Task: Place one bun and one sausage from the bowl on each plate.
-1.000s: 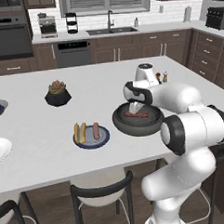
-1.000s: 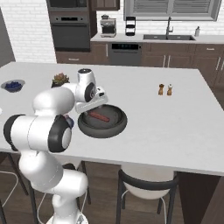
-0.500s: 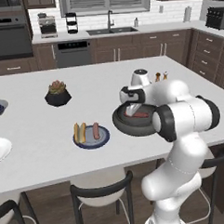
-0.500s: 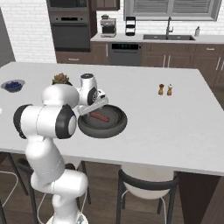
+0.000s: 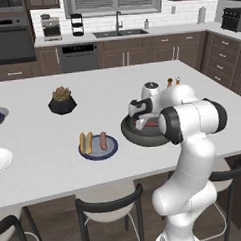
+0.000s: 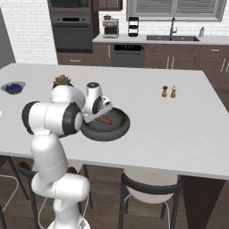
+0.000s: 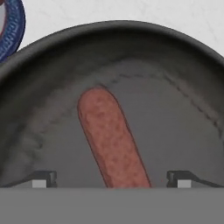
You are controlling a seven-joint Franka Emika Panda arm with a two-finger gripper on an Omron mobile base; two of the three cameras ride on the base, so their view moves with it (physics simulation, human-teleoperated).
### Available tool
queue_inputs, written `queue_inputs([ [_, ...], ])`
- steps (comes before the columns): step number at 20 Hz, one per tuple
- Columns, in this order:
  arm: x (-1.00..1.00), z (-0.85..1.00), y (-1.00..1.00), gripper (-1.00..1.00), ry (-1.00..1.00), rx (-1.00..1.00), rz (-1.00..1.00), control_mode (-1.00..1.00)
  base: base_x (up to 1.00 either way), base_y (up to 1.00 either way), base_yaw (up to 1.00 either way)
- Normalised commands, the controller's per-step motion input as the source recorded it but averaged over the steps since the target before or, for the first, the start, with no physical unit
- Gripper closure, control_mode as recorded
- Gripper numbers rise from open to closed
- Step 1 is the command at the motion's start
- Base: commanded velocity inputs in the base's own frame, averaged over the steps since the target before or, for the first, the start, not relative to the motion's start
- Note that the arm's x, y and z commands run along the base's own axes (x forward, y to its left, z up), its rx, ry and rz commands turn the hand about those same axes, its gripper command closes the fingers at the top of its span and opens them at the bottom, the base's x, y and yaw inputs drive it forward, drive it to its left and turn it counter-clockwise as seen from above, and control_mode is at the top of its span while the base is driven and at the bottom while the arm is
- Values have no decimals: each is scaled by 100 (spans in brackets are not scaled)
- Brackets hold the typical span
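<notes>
One sausage (image 7: 113,138) lies loose on the floor of the bowl (image 7: 183,78), running from the centre toward the bottom of the hand view. You have the gripper (image 7: 111,178) spread wide and empty, its fingertips (image 7: 43,177) flanking the sausage. Treat it as light, round and prone to roll; take hold across its middle

A black pot with a green plant (image 5: 61,101) sits on the white counter (image 5: 106,88). A small bowl of blueberries (image 6: 13,87) sits near the counter's edge. Two little shakers (image 6: 169,91) stand side by side. Dark chairs (image 5: 108,209) wait below.
</notes>
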Motion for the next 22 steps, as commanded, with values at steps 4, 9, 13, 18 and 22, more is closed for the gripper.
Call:
queue_inputs([
  [4, 31, -22, 0, -100, 0, 0, 7, -100, 0, 0, 0],
  [9, 9, -24, 0, 100, -3, 1, 5, -100, 0, 0, 0],
  [13, -16, -41, 0, 100, -3, 3, 0, -100, 0, 0, 0],
  [18, -20, -12, 0, 100, -9, 0, -1, -100, 0, 0, 0],
  [22, 0, 27, 0, 100, 3, 0, -5, -100, 0, 0, 0],
])
